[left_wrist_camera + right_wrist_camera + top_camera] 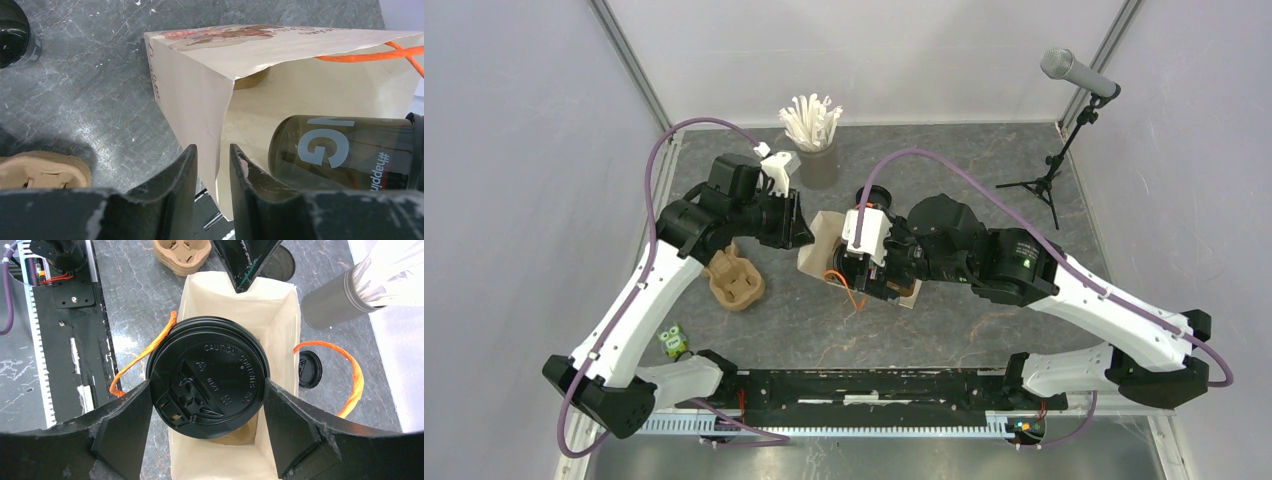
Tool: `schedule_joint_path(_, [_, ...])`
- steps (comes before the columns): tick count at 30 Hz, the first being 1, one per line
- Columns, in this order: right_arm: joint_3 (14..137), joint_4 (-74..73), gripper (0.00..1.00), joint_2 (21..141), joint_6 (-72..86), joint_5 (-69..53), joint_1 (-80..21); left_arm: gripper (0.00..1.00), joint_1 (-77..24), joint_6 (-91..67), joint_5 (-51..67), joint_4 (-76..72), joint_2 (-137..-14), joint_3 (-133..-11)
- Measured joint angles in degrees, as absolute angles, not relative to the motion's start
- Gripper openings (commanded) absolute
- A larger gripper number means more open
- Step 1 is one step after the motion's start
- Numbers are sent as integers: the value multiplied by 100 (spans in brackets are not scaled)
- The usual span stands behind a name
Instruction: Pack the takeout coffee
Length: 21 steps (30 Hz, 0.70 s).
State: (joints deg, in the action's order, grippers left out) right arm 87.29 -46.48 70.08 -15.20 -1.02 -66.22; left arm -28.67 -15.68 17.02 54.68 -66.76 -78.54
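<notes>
Insertion is proceeding: the right gripper (207, 407) is grasping a lidded black coffee cup (340, 152), its fingers bearing on opposite sides near the lid, and is holding it part-way down inside the open paper bag (190, 85). The left gripper (214, 150) is straddling the bag's side wall at the rim, jaws narrowly apart. It is not yet actually pinching the paper.

Orientation: the cup is standing upright, with the lid facing the bag's mouth and the tapered base pointing at the bag's floor. Its long axis is running along the bag's depth. A brown shape is showing beneath it, too hidden to identify.

Recommendation: the descent is best made straight along that axis, with the cup centred between the walls and clear of the orange handles (350, 372), one of which is running close beside the lid. The left arm should be holding the mouth spread until the base is seated. Release is advisable only then, since a tilted cup is liable to topple and spill.
</notes>
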Motion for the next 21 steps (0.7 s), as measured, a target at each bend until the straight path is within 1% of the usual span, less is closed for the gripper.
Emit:
schedule_joint_path(1, [8718,-4637,67,7006,-1520,-104,-6624,31,-2869,-1568,1715,5428,-6654,-7804])
schedule_joint_path(5, [8711,-4635,67,7006,-1522,-102,-6628,11,-2869,-1575,1850,5310,-6539,-7614])
schedule_joint_path(8, [8709,-4635,68,7006,-1542,-89,-6628,3,-2869,-1568,2018,5227,-6466,-7535])
schedule_joint_path(13, [8683,-4571,68,7006,-1802,193,-6628,2,-2869,-1564,2311,5092,-6246,-7345])
schedule_joint_path(21, [8493,-4237,68,7043,-2506,515,-6628,2,-2869,-1461,2600,4584,-5301,-6525])
